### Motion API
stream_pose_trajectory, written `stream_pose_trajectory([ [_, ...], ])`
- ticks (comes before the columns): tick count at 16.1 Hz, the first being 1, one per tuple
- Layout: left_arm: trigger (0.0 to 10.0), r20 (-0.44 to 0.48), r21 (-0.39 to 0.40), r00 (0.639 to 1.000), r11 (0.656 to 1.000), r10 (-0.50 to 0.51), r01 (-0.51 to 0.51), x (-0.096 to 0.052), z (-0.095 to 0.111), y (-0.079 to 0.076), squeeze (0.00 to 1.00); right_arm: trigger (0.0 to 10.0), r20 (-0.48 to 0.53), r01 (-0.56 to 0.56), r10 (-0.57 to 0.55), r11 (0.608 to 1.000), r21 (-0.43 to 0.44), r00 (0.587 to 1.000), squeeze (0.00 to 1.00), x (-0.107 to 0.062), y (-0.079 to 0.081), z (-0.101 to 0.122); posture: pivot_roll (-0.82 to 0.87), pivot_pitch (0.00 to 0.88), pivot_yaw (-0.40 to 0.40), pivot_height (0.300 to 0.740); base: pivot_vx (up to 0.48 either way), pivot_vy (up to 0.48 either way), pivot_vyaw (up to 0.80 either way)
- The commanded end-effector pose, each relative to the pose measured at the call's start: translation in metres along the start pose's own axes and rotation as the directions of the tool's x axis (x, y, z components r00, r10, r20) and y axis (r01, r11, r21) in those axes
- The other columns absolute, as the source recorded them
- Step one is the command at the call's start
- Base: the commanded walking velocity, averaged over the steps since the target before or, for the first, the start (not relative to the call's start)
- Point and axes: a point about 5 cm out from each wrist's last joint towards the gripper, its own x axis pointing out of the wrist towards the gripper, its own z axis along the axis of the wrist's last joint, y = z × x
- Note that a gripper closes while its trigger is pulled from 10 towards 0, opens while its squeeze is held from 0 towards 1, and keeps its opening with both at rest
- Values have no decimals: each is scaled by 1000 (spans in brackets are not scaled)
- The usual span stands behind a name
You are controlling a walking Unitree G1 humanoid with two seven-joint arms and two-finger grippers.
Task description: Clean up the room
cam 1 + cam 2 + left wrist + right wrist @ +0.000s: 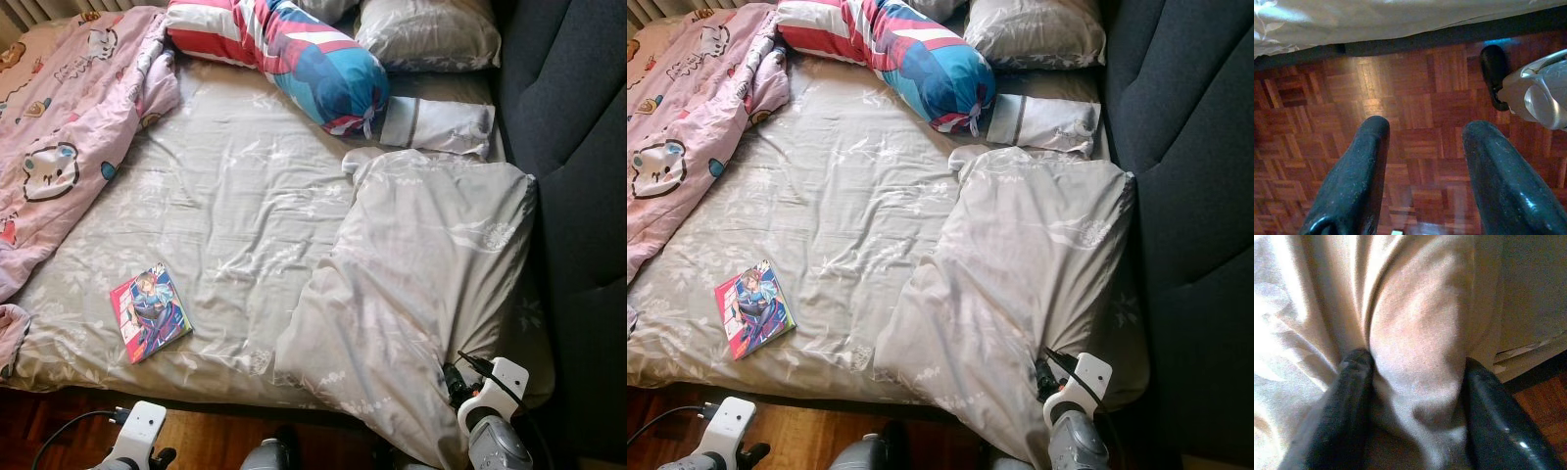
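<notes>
The two head views look forward and steeply down from the long side of the bed (225, 196), sharing nearly the same scene: sheet, book (150, 312), duvet (431, 274), pillows and headboard (578, 127), with the right eye's picture shifted slightly sideways. The left wrist view faces down along its end effector (1422, 171) at the parquet floor (1415, 88), the bed's edge at the frame's far side. The right wrist view sits very close along its end effector (1415, 416), pressed against grey floral fabric.
</notes>
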Motion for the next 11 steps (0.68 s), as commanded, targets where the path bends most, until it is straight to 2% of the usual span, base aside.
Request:
stream_pose_trajectory([
  [1, 10000, -55, 11, 998, 1000, 8, -7, -6, -17, 6, 0, 0, -148, 25, -25, 1000, 0, 989, 0, -12, -5, -40, 101, 330, 157, 740, 0, 0, 0],
  [6, 10000, -60, 16, 998, 1000, 10, -9, -6, -18, 6, 0, 0, -144, 35, -35, 999, -4, 989, 0, -13, -5, -41, 100, 331, 160, 740, 0, 0, 0],
  [11, 10000, -61, 19, 998, 1000, 10, -9, -6, -18, 7, 0, 0, -117, 65, -68, 997, -32, 991, 0, -11, -11, -33, 100, 329, 159, 740, 0, 0, 0],
])
